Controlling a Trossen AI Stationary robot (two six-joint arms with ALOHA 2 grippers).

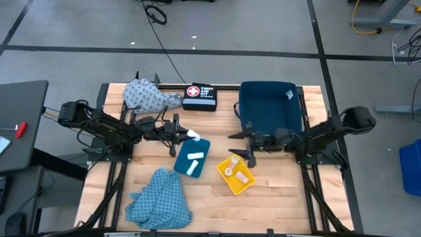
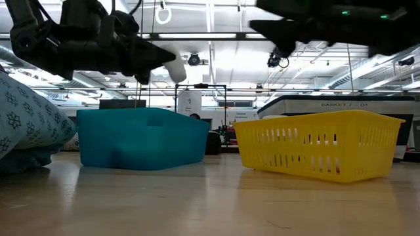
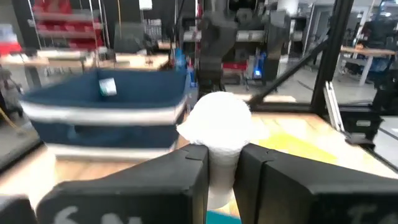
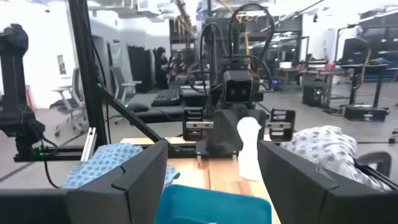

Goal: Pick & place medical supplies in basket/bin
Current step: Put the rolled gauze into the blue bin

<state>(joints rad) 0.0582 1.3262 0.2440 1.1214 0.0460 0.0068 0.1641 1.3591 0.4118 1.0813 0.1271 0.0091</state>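
High view: pouch [image 1: 199, 96] label, seemingly "FIRST AID KIT".

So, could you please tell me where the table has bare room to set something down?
Bare wood lies between the blue patterned cloth and the yellow basket, and beside the right gripper. It is crowded around the teal bin, where the left gripper holds a white roll.

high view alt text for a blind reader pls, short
Seen from above, the left pincer holds a white roll over the teal tray, which already holds two rolls. The right pincer hangs open by the yellow basket; patterned cloths lie at the table's back left and front left.
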